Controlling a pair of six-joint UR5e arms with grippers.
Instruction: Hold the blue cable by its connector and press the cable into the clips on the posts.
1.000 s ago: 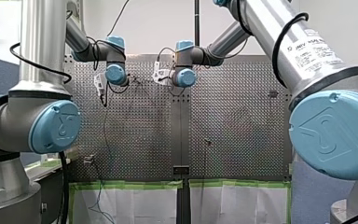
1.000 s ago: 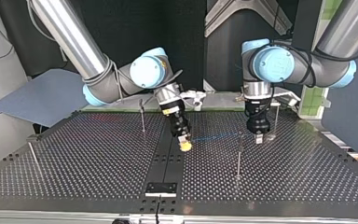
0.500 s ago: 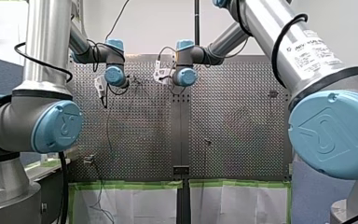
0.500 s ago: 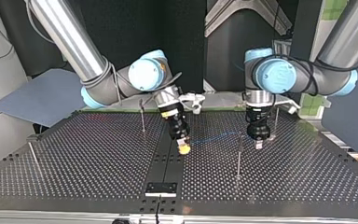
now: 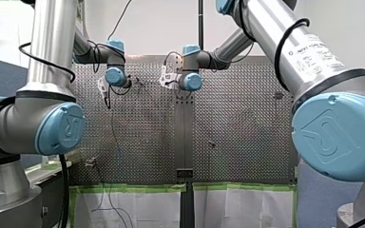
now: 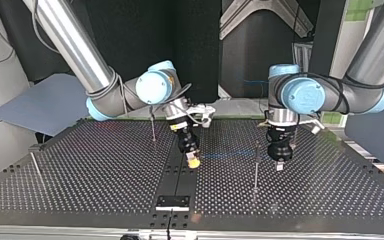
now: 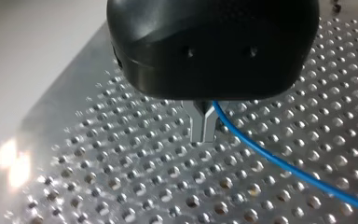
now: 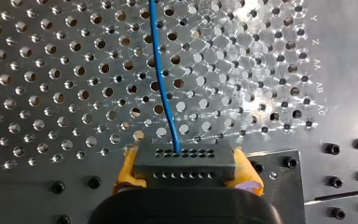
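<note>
Blue cable (image 8: 163,84) runs over the perforated metal table (image 6: 105,170), with dark panels (image 6: 200,50) behind. At the top view's left, my right gripper (image 8: 186,171) clamps its black connector (image 8: 185,159) between yellow pads. Further right, my left gripper (image 7: 203,129) pinches the cable with its metal fingers together.

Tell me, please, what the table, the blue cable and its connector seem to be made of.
The table: bare metal, likely aluminium, by its silvery sheen and drilled holes. The blue cable: smooth, slightly glossy jacket, probably plastic; it curves gently. The connector: matte dark grey, probably moulded plastic, with neat rows of small holes.
</note>
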